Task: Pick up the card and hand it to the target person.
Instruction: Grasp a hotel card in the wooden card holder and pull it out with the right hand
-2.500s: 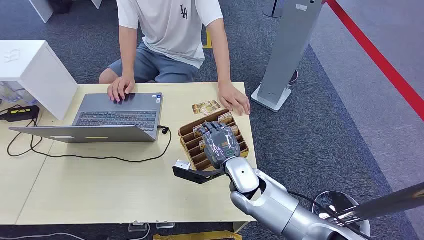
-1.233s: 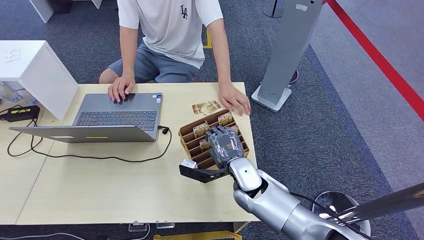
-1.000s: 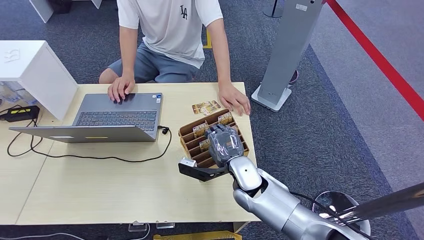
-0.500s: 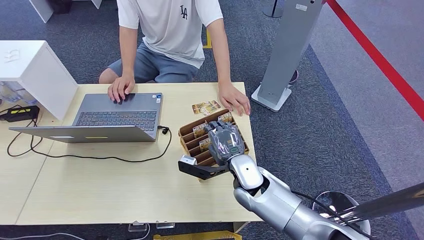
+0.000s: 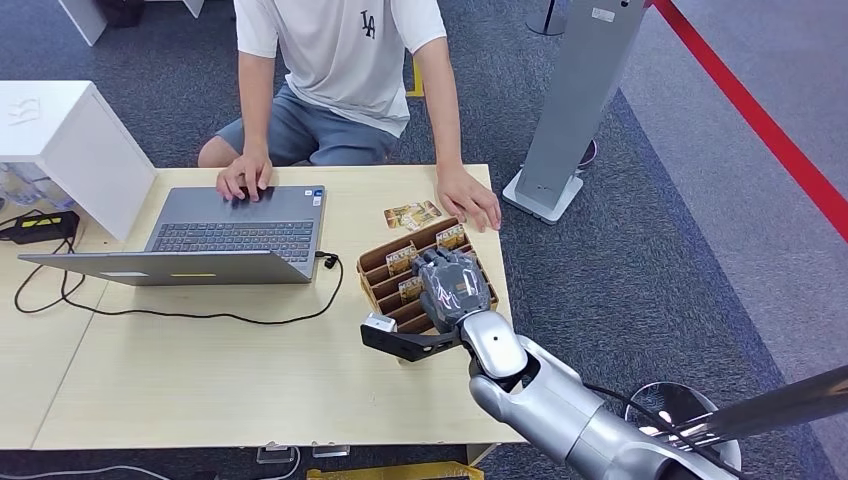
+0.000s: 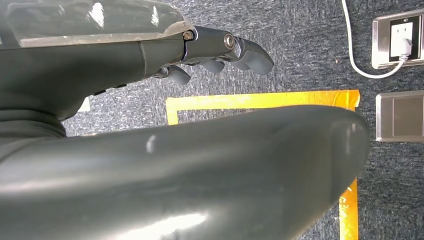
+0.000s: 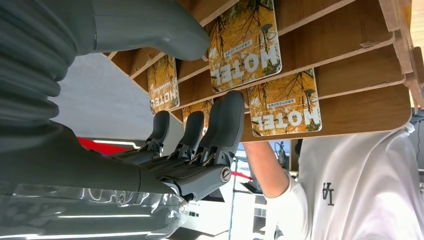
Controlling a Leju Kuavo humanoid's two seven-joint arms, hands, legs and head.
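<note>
Your right hand (image 5: 453, 285) has drifted a little to the right over the last couple of seconds, and it now hangs over the middle rows of the card rack (image 5: 378, 262) at the desk's right edge. That reads as small adjustment above the slots, not a lift: no card has come out yet.

In the right wrist view the fingers (image 7: 220, 125) are half curled, reaching down against the wooden dividers, and the thumb (image 7: 150, 27) sits at the edge of one hotel card (image 7: 245, 37) still in its slot. Nothing is pinched. Other cards stand in the neighbouring slots, and a few loose cards lie on the desk beyond the rack, just beside the person's hand (image 5: 470, 197).

Your left hand (image 6: 150, 165) hangs over the carpet, fingers slightly apart, holding nothing.

The pick itself is still ahead of you, and the person (image 5: 345, 60) waits at the far edge.
</note>
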